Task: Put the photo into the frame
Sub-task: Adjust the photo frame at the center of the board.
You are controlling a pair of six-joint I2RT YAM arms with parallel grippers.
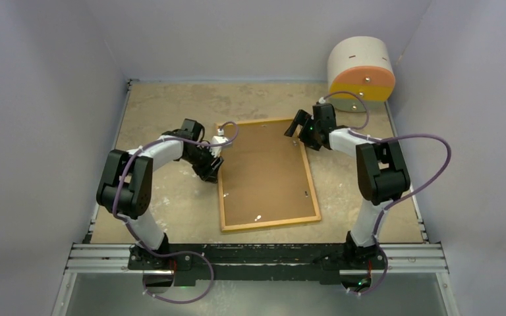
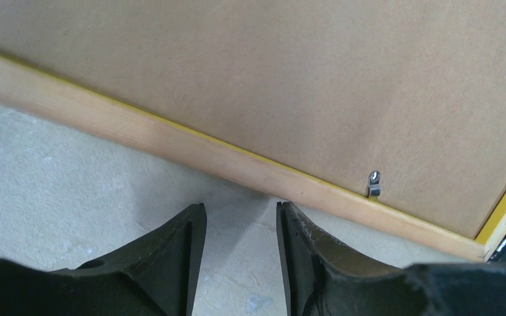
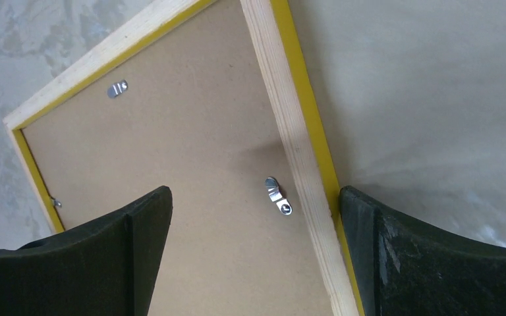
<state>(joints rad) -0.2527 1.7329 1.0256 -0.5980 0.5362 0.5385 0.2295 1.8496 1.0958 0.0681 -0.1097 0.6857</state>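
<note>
frame (image 1: 270, 224) lay back-up, my left gripper (image 2: 240, 217) sat slightly parted beside its edge, my right gripper (image 3: 253, 197) gaped wide astride its opposite edge

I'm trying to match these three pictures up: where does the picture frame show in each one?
Top external: the frame lies back-up at the centre of the picture.
Left wrist: the frame's wooden rail crosses diagonally above the left gripper.
Right wrist: the frame's rail runs down between the open fingers of the right gripper.
Shared landmark: the metal clips on the brown backing board.
</note>
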